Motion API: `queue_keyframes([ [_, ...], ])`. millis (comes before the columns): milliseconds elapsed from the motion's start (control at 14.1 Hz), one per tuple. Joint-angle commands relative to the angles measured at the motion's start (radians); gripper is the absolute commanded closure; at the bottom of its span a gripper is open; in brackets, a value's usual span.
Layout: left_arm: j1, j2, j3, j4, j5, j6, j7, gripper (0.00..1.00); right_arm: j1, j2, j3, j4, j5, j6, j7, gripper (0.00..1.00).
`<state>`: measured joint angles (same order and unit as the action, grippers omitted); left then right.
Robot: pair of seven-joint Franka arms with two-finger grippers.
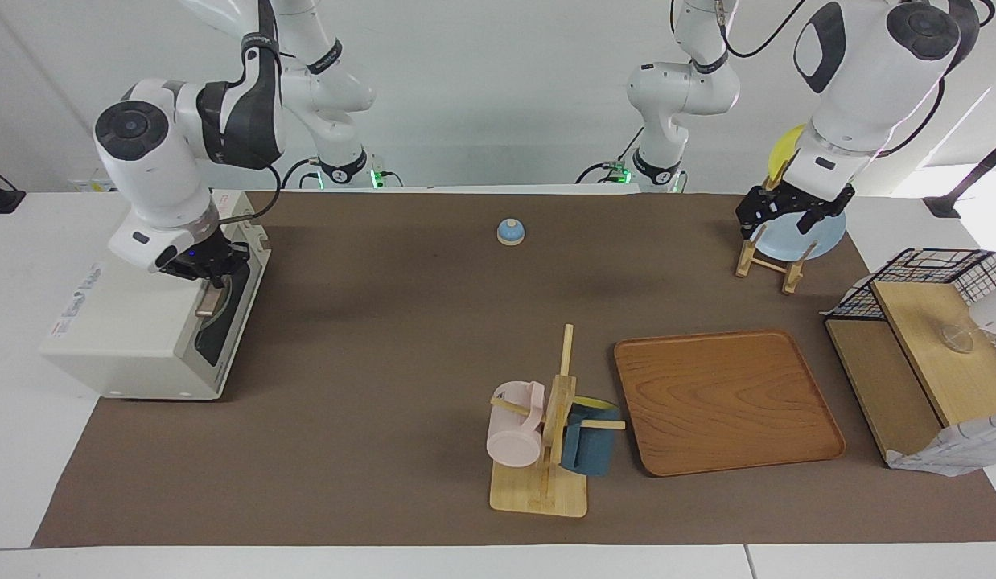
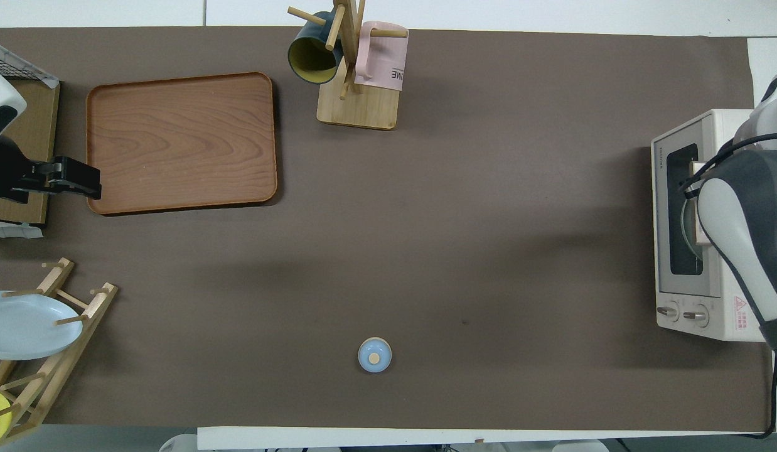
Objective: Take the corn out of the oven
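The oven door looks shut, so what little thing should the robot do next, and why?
Probably pull the handle outward and down. The oven door is closed, no corn shows, and the shut right gripper sits at the handle. The left gripper waits, open, over the left side of the table.

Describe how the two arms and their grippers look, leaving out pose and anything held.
Both arms have glossy white shells with dark grey to black bands at the joints and black cables looped alongside. The right gripper is black, with a small blue light on its body. The left gripper is black too, under a white wrist.
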<state>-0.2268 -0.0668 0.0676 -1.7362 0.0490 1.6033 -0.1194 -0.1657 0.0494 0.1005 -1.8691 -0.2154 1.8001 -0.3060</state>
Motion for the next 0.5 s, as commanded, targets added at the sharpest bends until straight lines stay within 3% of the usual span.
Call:
queue_keyframes([
  [0, 0.004, 0.004, -0.005, 0.014, 0.003, -0.013, 0.012, 0.0, -0.025, -0.022, 0.008, -0.05, -0.007, 0.045, -0.064, 1.0],
  [213, 0.001, 0.005, -0.006, 0.027, -0.009, 0.03, 0.017, 0.0, 0.008, 0.0, 0.01, -0.062, -0.007, 0.094, -0.027, 1.0],
  [355, 0.013, 0.027, 0.003, 0.103, -0.096, 0.015, 0.038, 0.0, 0.054, 0.032, 0.01, -0.062, -0.007, 0.116, 0.04, 1.0],
  [426, 0.027, 0.032, 0.008, 0.095, -0.098, 0.006, 0.075, 0.0, 0.072, 0.047, 0.01, -0.064, -0.007, 0.143, 0.068, 1.0],
])
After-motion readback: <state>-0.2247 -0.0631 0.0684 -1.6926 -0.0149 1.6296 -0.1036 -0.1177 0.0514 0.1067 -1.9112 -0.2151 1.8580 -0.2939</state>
